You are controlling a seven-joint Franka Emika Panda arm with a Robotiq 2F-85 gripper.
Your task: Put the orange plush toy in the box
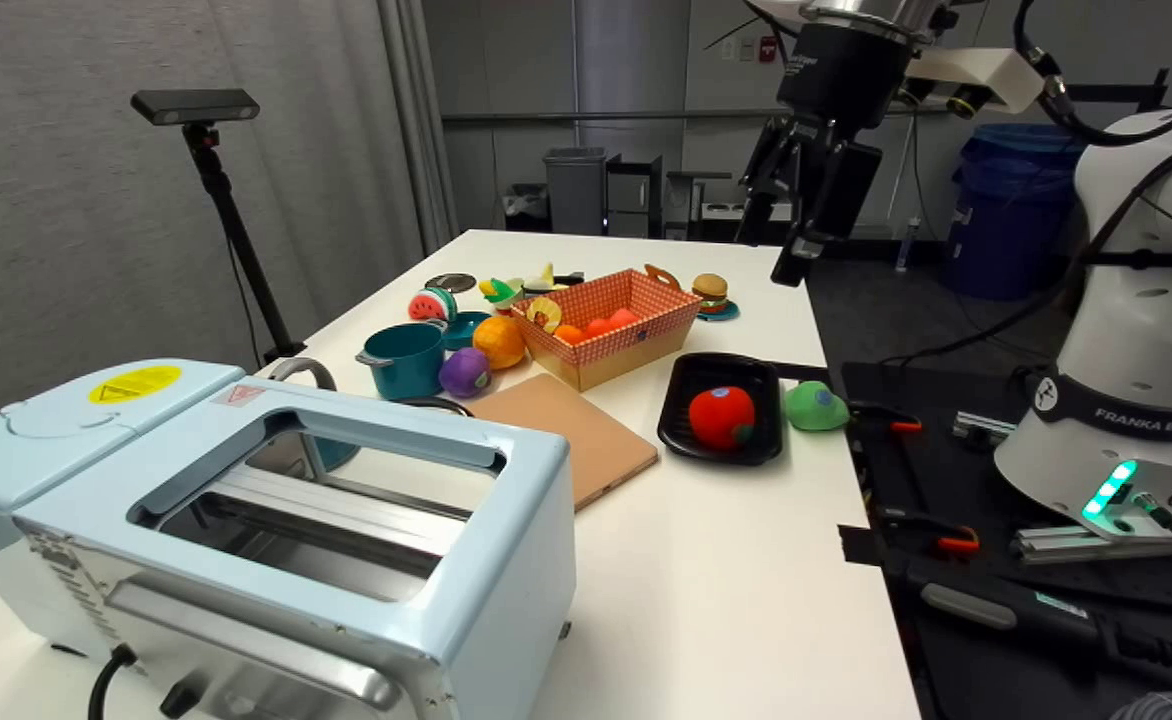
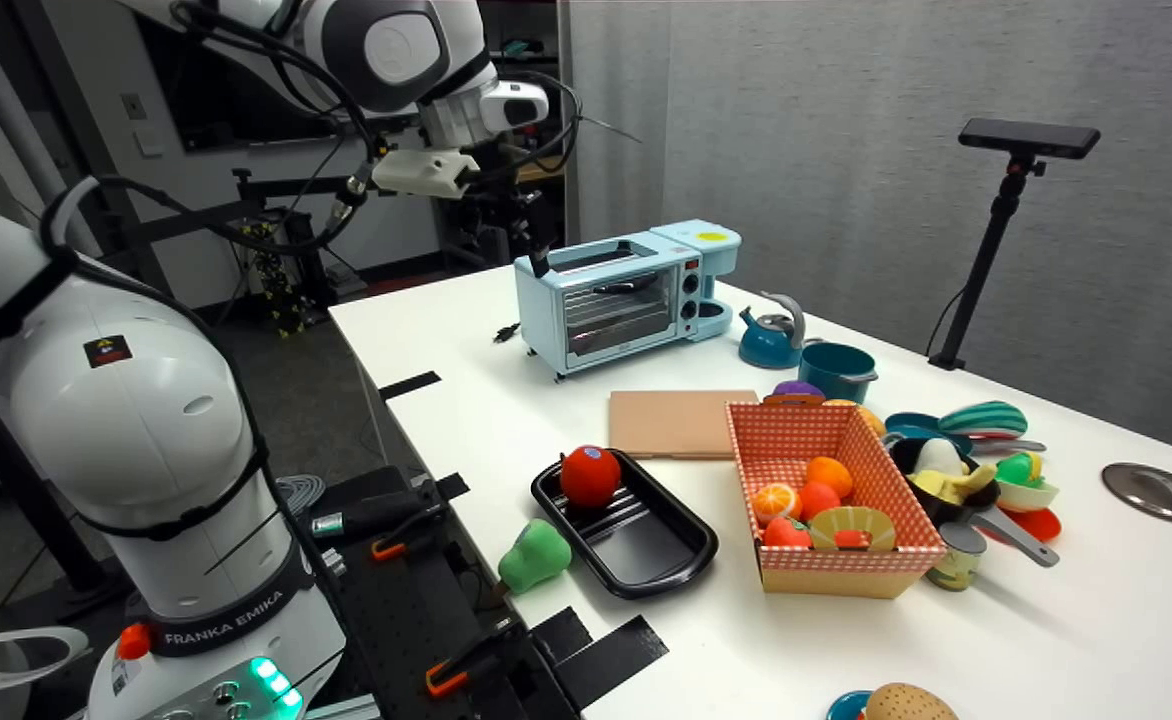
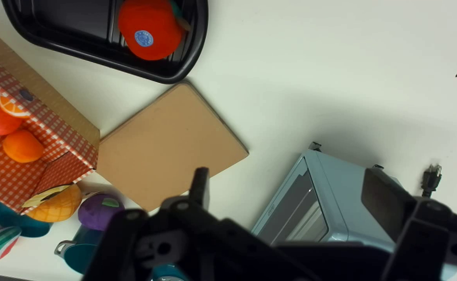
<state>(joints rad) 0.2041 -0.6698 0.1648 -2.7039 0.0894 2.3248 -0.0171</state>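
The red-orange plush toy [image 1: 722,418] with a green bit on one side sits in the black tray [image 1: 673,410]. It also shows in an exterior view [image 2: 590,476] and at the top of the wrist view [image 3: 150,29]. The box [image 1: 601,370], orange-brown with red checked lining, stands beside the tray and holds several toy fruits; it also shows in an exterior view [image 2: 826,582] and at the left of the wrist view [image 3: 62,105]. My gripper [image 1: 772,250] is open and empty, high above the table. In the wrist view its fingers [image 3: 285,187] are wide apart.
A flat brown board [image 2: 681,422] lies between the box and the light-blue toaster oven [image 2: 616,300]. A green plush pear [image 2: 534,556] lies beside the tray. Teal pots [image 1: 408,358], a purple toy [image 1: 465,373], an orange toy [image 1: 499,342] and other toy foods crowd the box's far side.
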